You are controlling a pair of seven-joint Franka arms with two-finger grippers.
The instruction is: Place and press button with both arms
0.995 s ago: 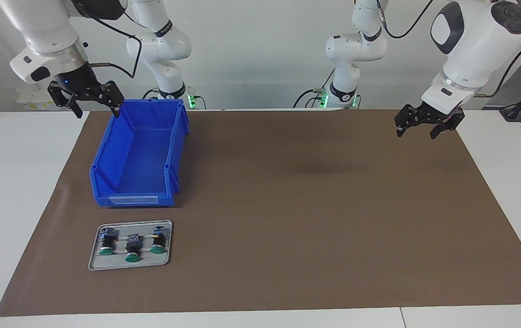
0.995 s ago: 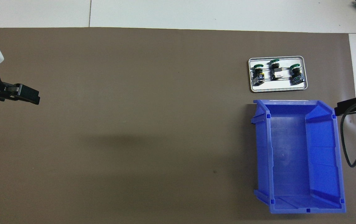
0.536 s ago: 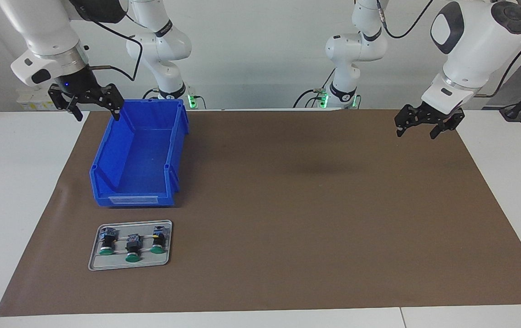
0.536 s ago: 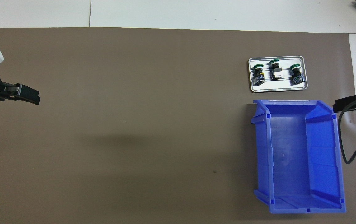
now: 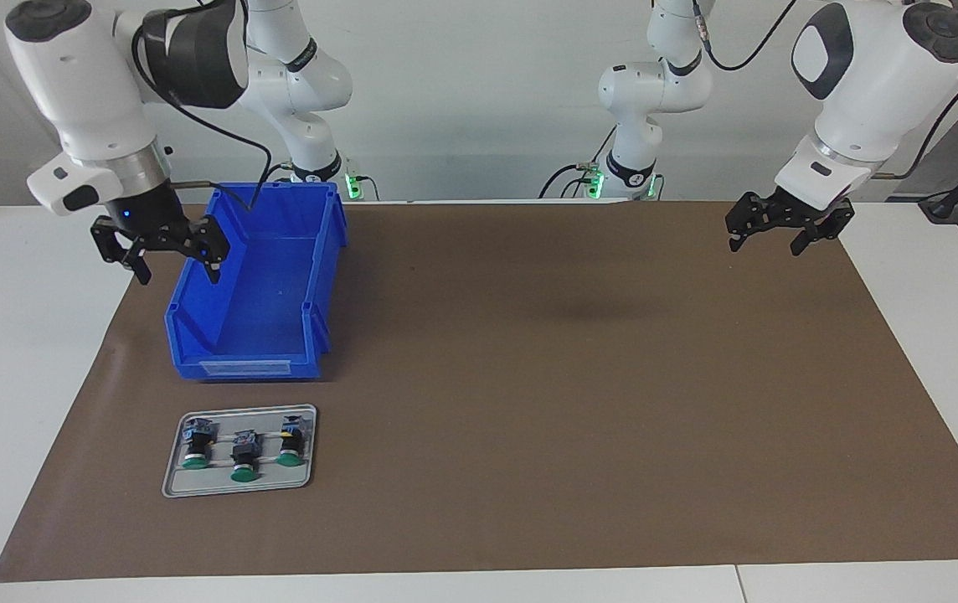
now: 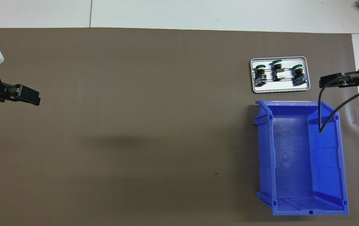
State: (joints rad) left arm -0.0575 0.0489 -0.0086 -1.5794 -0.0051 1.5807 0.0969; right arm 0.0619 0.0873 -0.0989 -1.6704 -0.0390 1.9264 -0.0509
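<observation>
You can read no writing: the pale label strip (image 5: 244, 367) on the blue bin (image 5: 257, 289) is illegible. 3 buttons (image 5: 243, 456), green caps on black bodies, lie on their sides on the grey tray (image 5: 238, 488), farther from the robots than the bin. Your right gripper (image 5: 171, 251) hangs open over the bin's edge; your left gripper (image 5: 768, 234) waits open over the mat (image 5: 579, 402).
</observation>
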